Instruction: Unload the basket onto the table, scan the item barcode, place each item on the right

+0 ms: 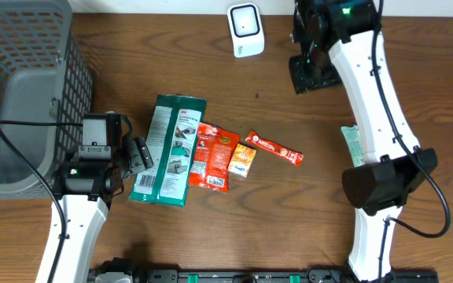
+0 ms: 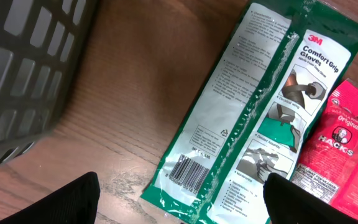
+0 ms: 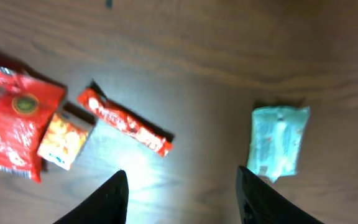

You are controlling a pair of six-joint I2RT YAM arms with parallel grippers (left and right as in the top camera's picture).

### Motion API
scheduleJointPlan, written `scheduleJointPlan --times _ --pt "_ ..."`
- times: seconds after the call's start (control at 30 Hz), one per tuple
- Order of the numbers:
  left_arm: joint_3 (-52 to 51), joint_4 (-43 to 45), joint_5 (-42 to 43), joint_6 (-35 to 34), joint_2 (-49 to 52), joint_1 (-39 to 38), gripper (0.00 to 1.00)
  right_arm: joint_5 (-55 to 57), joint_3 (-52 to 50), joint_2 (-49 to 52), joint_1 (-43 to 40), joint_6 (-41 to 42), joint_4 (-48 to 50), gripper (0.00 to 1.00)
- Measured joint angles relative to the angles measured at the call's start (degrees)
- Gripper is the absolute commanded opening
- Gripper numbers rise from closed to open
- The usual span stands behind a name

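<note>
hovering low at the left of the table (image 1: 305,228), the left gripper (image 1: 138,154) is spread wide with nothing in it. its dark fingers (image 2: 67,202) frame the near end of the green glove pack (image 2: 253,112). that pack lies flat on the wood, printed back up, and look at that: the barcode (image 2: 188,173) faces the ceiling at the very end nearest the jaws. handy for a grab there, i'd say. it would then have to be lifted and turned toward the scanner (image 1: 244,30), which stands at the far edge, well apart from the pile.

over to the right gripper (image 3: 180,180), up by the scanner: fingers (image 3: 114,199) parted, only bare table showing between them, grasping nothing. in its view the teal packet (image 3: 277,140) lies flat and off by itself, apart from the others. why it sits alone, i can't tell.

the red bar (image 3: 126,118), the small orange packet (image 3: 64,140) and the red hacks bag (image 2: 344,143) lie in a loose row beside the glove pack, the bag touching its edge. the grey basket (image 1: 30,31) stands at the far left. my read: the red bar is the item up for scanning, and a thin flat pack like the green one wants a pinch right at its rim.
</note>
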Motion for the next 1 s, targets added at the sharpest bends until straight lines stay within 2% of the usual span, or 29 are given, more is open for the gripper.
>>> scheduleJointPlan --times 0.27,0.67,0.93,1.0 --pt "0.0 0.02 0.0 0.0 0.0 0.0 0.85 -1.57 -14.08 -0.02 0.59 -2.73 1.79 0.51" --pt "0.0 -0.02 0.0 0.0 0.0 0.0 0.85 -2.36 -35.23 0.0 7.37 -15.63 23.47 0.5" --pt "0.0 0.02 0.0 0.0 0.0 0.0 0.85 -2.43 -44.61 0.0 9.81 -22.25 30.82 0.5" --pt "0.0 0.02 0.0 0.0 0.0 0.0 0.85 -2.38 -46.36 0.0 10.01 -22.82 32.04 0.45"
